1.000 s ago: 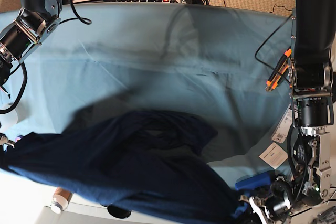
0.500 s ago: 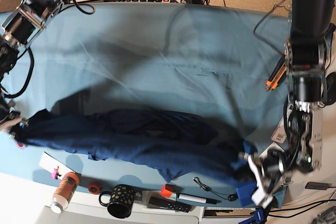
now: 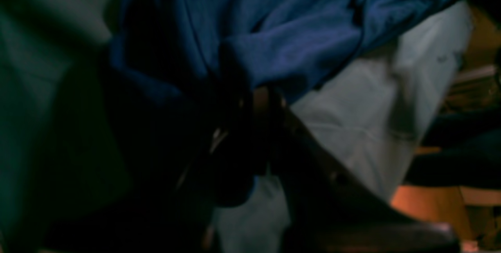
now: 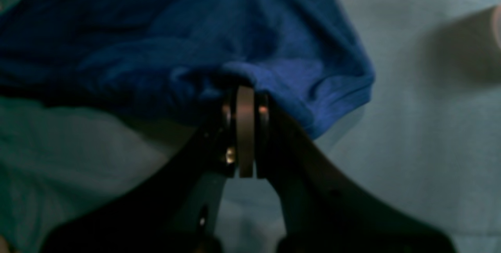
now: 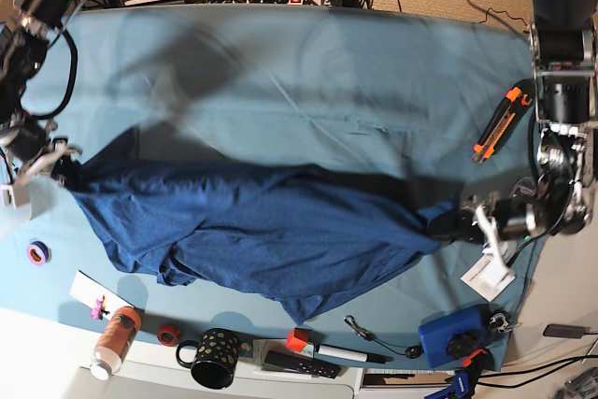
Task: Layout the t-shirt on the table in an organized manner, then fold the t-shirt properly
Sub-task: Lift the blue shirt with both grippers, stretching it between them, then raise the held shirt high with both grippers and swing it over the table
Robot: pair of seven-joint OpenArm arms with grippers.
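The dark navy t-shirt [image 5: 252, 226] is stretched sideways across the teal-covered table [image 5: 280, 72], with a crumpled flap sagging toward the front edge. My right gripper [image 5: 58, 170] at the base view's left is shut on one end of it. The right wrist view shows the pads [image 4: 245, 127] pressed together with the t-shirt [image 4: 219, 45] bunched at the tips of the right gripper [image 4: 245, 90]. My left gripper [image 5: 450, 224] at the base view's right is shut on the other end. In the dim left wrist view the t-shirt [image 3: 297, 37] spills from the closed left gripper [image 3: 260, 98].
Along the front edge lie a purple tape ring [image 5: 37, 251], a bottle [image 5: 114, 338], a red ring [image 5: 167, 334], a black mug [image 5: 213, 358], a marker [image 5: 327, 352] and a blue box [image 5: 453, 335]. An orange-black tool [image 5: 495, 123] lies at the right edge. A paper tag [image 5: 486, 277] is near the left gripper.
Both arms have carried the t-shirt away from the front edge onto the table. It now lies wider and flatter, and the items along the front edge are uncovered.
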